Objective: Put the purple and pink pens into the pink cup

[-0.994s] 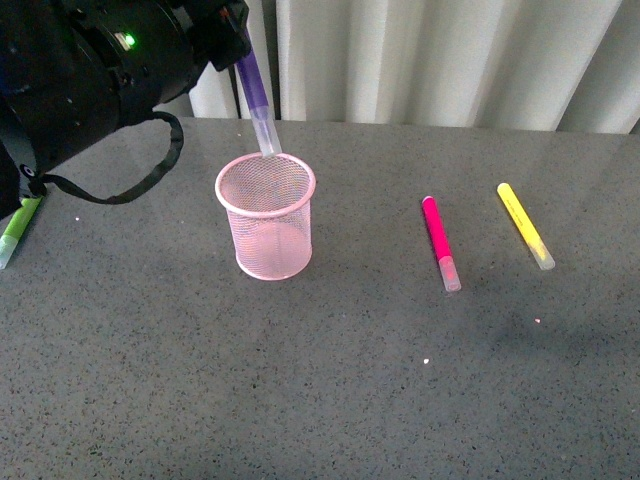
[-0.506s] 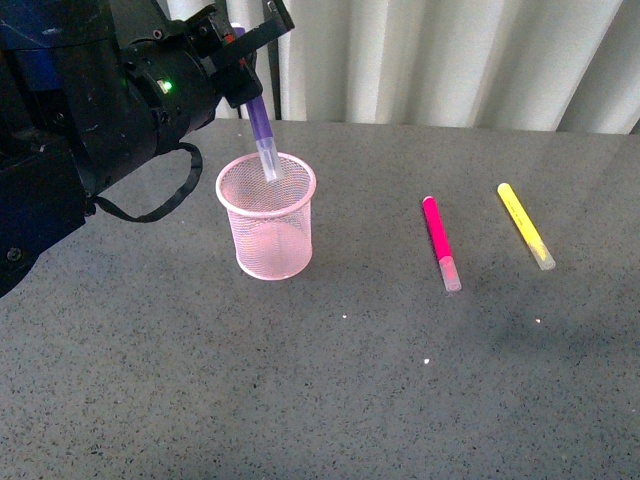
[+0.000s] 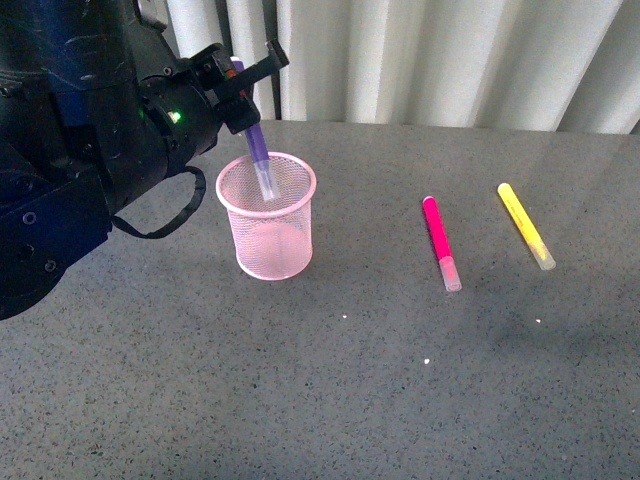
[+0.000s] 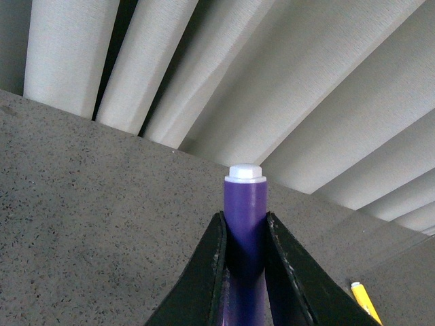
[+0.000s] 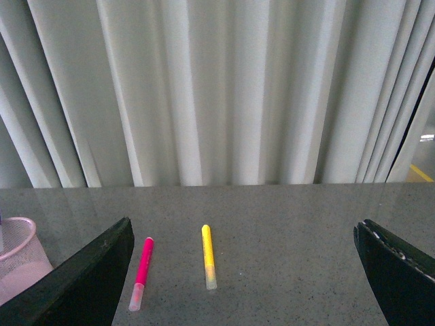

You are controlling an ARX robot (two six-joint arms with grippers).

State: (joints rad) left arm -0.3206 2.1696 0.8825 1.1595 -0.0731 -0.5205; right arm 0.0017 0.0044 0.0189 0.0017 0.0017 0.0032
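Note:
My left gripper [image 3: 243,88] is shut on the purple pen [image 3: 258,150], which hangs cap down with its lower end inside the pink cup [image 3: 267,216]. In the left wrist view the purple pen [image 4: 245,224] stands between the two black fingers [image 4: 207,272], white end tip away from the camera. The pink pen [image 3: 439,241] lies flat on the table to the right of the cup; it also shows in the right wrist view [image 5: 141,270]. My right gripper [image 5: 241,278] is open, well clear of the pink pen, and is out of the front view. An edge of the pink cup [image 5: 17,255] shows there too.
A yellow marker [image 3: 526,226] lies right of the pink pen, also seen as the yellow marker [image 5: 209,255] from the right wrist. The grey speckled table [image 3: 350,380] ends at white curtains [image 3: 450,60] behind. My bulky left arm [image 3: 80,150] covers the table's left side.
The left arm has moved forward and lowered. The purple pen went from above the cup's back rim down into the cup. The pink and yellow markers have not moved.

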